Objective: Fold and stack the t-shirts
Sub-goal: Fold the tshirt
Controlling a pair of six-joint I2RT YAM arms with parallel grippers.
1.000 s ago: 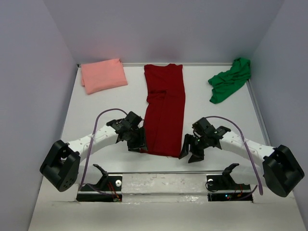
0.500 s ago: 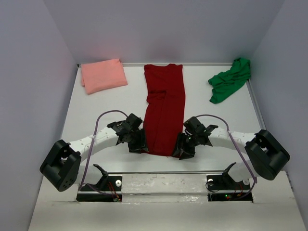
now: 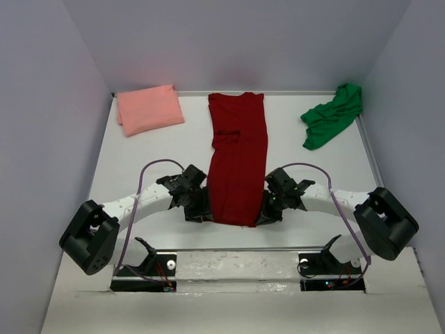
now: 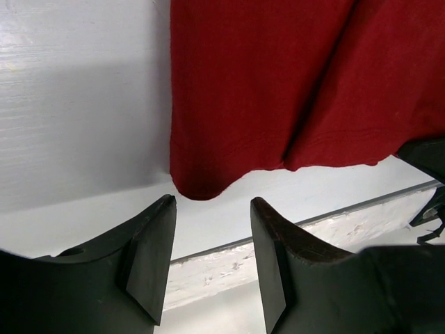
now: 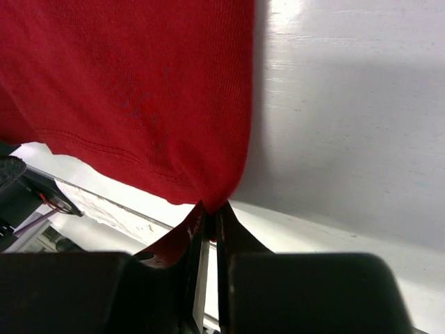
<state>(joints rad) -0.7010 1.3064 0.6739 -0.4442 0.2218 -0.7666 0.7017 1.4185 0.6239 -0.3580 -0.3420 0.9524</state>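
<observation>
- dark red shirt (image 3: 238,167) lies lengthwise mid table (image 3: 139,160)
- right gripper (image 5: 207,221) pinched tight on its near right corner
- left gripper (image 4: 212,203) jaws apart, just short of its near left corner
- pink shirt (image 3: 149,109) folded far left, green shirt (image 3: 332,116) crumpled far right

Down the middle the dark red t-shirt (image 3: 238,163) runs from the back edge almost to the near edge, splitting the worktop (image 3: 160,149) into two lanes. The left lane is bare up to the salmon pink t-shirt (image 3: 149,109), which fills the far left corner against the left wall (image 3: 49,139). The right lane is open too, wider, until the green t-shirt (image 3: 332,116) bunched in the far right corner by the right wall (image 3: 417,104). The near strip is crowded: both arms arch in. The left gripper (image 4: 212,209) stands apart, clear gap between its jaws, cloth corner just ahead. The right gripper (image 5: 207,216) is pinched on the other corner, no gap.
</observation>
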